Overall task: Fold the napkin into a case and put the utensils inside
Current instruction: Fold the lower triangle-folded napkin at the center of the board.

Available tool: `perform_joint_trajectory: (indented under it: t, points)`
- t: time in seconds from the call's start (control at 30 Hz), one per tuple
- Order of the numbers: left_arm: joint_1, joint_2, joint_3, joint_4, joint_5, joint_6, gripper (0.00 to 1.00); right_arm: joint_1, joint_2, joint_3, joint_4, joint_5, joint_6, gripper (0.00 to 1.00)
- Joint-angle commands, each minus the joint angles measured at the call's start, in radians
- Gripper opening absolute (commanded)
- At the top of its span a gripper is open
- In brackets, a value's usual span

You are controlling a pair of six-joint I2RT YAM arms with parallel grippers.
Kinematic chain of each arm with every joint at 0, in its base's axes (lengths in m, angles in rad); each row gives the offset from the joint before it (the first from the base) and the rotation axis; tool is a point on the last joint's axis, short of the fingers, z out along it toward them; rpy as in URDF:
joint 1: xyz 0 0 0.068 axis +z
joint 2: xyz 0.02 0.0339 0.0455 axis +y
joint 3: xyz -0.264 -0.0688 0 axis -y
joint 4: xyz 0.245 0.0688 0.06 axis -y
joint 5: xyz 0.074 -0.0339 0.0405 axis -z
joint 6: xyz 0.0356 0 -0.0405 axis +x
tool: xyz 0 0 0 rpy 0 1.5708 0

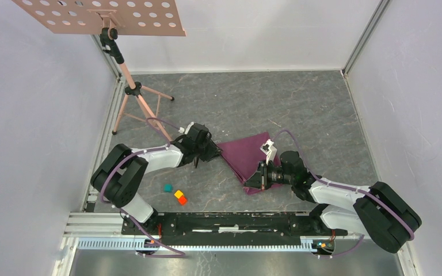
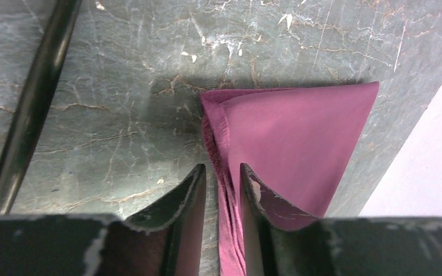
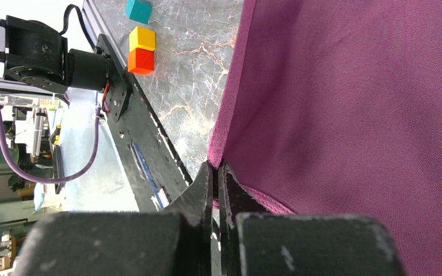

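Right gripper (image 3: 216, 168) tight on napkin (image 3: 351, 115) edge

A folded napkin (image 1: 247, 154) lies near the middle of the worktop (image 1: 299, 109). The left tool (image 1: 214, 153) sits at the napkin's left edge, and that edge runs between its fingers. The right tool (image 1: 253, 179) is at the napkin's near corner, with the hem pinched between its fingers. Three small blocks (image 1: 176, 195) lie in a cluster to the near left of the napkin, well apart from it and in front of the left tool. A tripod stand (image 1: 138, 95) stands at the far left, behind the left tool.
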Motion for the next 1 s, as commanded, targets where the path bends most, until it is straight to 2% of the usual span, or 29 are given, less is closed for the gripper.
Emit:
perform_joint_trajectory:
  t: [0.0,0.17,0.27,0.47,0.63,0.77,0.97]
  points:
    - [0.006,0.018,0.059,0.012,-0.011,0.033,0.31,-0.004,-0.014,-0.007,0.057,-0.016,0.003,0.00]
    - [-0.006,0.027,0.092,-0.003,-0.014,0.053,0.11,-0.004,-0.018,-0.019,0.061,-0.018,0.001,0.00]
    - [-0.032,0.032,0.160,-0.113,-0.075,0.081,0.03,-0.007,-0.024,-0.036,0.043,-0.003,0.003,0.00]
    - [-0.103,0.106,0.359,-0.377,-0.217,0.094,0.02,-0.038,-0.050,-0.088,0.017,0.000,0.011,0.00]
    - [-0.160,0.218,0.530,-0.516,-0.264,0.093,0.02,-0.091,-0.079,-0.115,-0.020,-0.014,-0.020,0.00]
    - [-0.196,0.304,0.656,-0.585,-0.298,0.102,0.02,-0.134,-0.110,-0.114,-0.103,-0.007,-0.077,0.00]
    - [-0.225,0.399,0.783,-0.645,-0.320,0.116,0.02,-0.170,-0.113,-0.125,-0.129,-0.019,-0.124,0.00]
